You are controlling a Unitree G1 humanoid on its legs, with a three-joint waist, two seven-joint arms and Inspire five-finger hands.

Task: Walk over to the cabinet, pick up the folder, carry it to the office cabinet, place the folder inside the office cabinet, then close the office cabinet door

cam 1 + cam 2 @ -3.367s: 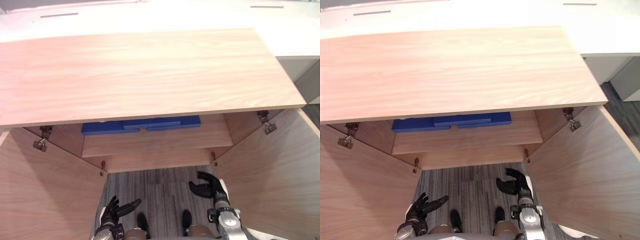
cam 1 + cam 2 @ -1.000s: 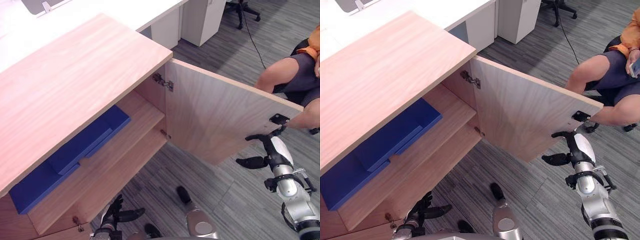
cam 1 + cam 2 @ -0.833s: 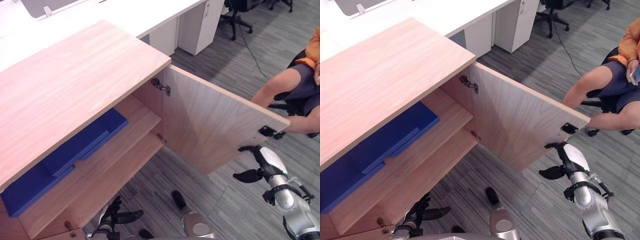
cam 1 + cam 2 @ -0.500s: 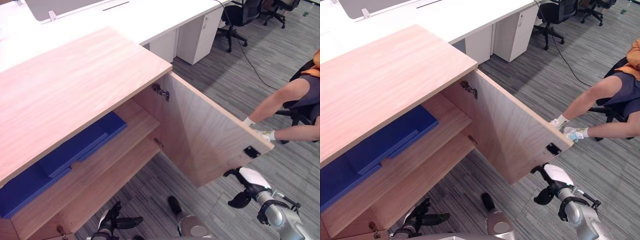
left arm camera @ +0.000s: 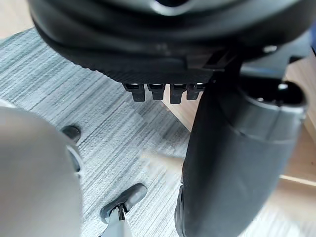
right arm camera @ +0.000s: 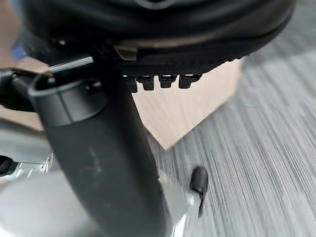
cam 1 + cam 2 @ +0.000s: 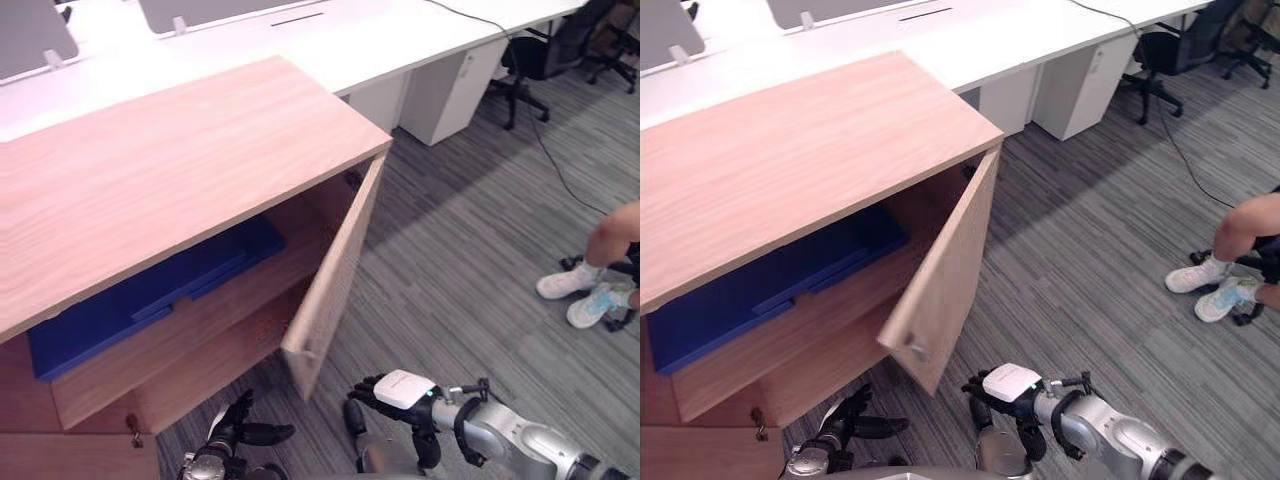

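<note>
The folder (image 7: pixel 150 300), blue and flat, lay on the upper shelf (image 7: pixel 170 352) inside the office cabinet (image 7: pixel 180 170), so placement was judged complete and door closing was the step in hand. The lower compartment, at 6 o'clock of the folder, showed bare wood.

The right door (image 7: pixel 940 290), at 3 o'clock of the folder, stood at a partly closed angle with its free edge towards the robot. A wood panel at 7 o'clock of the folder, with a hinge beside it, appeared to be the left door (image 7: pixel 70 455), standing open.

The right hand (image 7: pixel 398 391) was at 5 o'clock of the right door's lower corner, near it but apart, fingers loosely relaxed and holding nothing. The left hand (image 7: pixel 238 432) hung low at 6 o'clock of the cabinet opening, fingers spread, holding nothing.

The next move was judged to call for a flat push on the right door's outer face until it seated, then the same for the left door.

A person's shoes (image 7: pixel 565 285) rested on the floor (image 7: pixel 470 230) at 3 o'clock, well apart
</note>
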